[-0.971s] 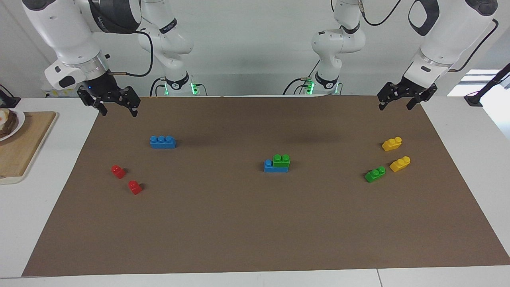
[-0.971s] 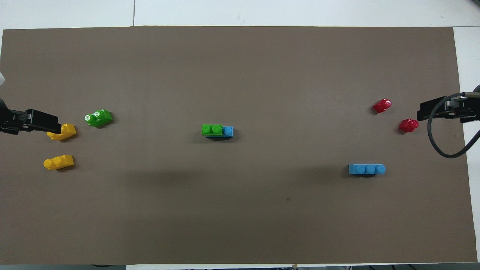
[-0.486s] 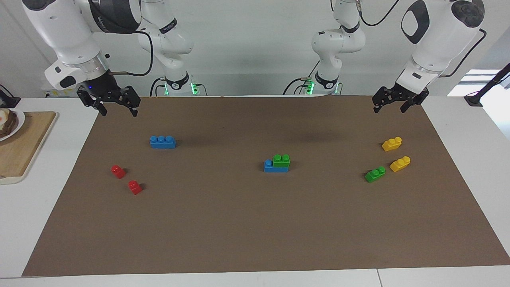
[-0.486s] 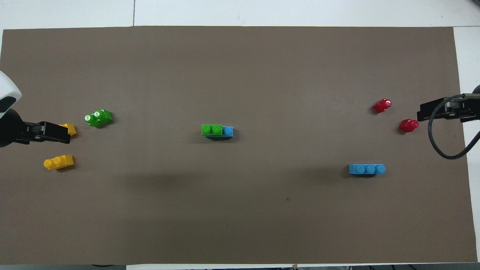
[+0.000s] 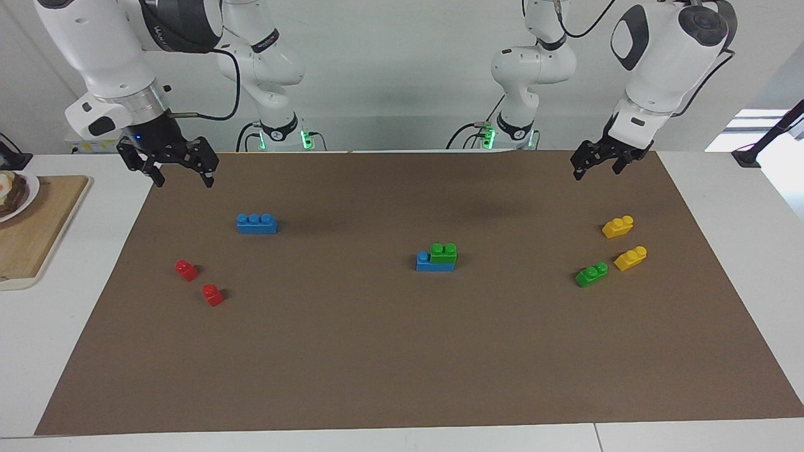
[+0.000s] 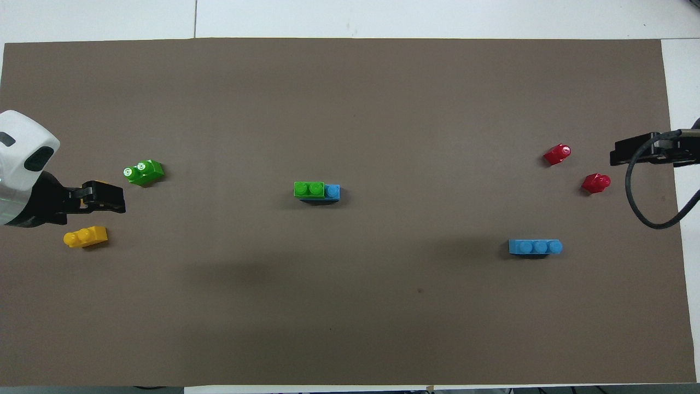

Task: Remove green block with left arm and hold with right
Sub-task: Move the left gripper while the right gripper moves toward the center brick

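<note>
A brown mat [image 5: 402,351] covers the white table [image 5: 741,207]; mid-mat, the green block [image 5: 443,252] sits stacked on a blue brick [image 5: 433,263]. The left hand [image 5: 598,164] hangs wide and empty above the mat's edge by the yellow bricks [image 5: 617,226]. The right hand [image 5: 178,171], also wide and empty, hovers over the opposite corner near a second blue brick [image 5: 256,223].

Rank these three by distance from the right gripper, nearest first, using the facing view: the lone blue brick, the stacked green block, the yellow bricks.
From the right gripper:
1. Lone blue brick, at the right arm's end.
2. Green block, mid-mat, stacked on another blue brick.
3. Yellow bricks, at the left arm's end.
</note>
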Motion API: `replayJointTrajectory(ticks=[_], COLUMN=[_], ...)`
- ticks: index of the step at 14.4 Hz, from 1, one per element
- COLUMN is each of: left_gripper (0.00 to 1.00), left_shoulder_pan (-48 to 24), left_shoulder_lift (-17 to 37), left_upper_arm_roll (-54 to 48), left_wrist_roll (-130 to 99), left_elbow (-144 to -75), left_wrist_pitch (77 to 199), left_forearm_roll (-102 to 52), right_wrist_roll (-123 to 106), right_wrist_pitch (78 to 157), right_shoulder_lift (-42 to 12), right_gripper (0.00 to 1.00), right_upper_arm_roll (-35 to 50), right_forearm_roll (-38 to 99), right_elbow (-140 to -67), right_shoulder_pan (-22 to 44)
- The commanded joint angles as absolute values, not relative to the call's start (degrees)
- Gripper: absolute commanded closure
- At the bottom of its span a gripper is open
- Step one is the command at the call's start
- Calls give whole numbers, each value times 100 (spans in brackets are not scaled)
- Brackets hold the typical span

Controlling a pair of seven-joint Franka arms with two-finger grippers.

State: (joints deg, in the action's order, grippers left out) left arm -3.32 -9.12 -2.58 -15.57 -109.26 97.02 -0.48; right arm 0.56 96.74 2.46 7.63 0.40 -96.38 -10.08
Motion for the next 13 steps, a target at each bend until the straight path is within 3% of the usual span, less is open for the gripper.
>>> replayJointTrajectory(ticks=[1, 13], left_gripper=[0, 0], left_shoulder_pan=[-711, -1265], left_shoulder_lift=[-1090, -1072], left_upper_arm_roll=[-229, -272], left_wrist_roll=[-2922, -5132], left_elbow=[-11136, -11127], left_wrist_pitch=[9809, 10177], left_forearm_roll=[-9, -694], right_wrist_roll=[-114, 5823], right_wrist_pitch=[9721, 10142], right_shoulder_lift=[325, 229], right_gripper=[0, 1], right_upper_arm_roll=[800, 817], right_forearm_roll=[79, 1343], right_elbow=[-9738, -10054], right_shoulder_pan=[-1037, -19])
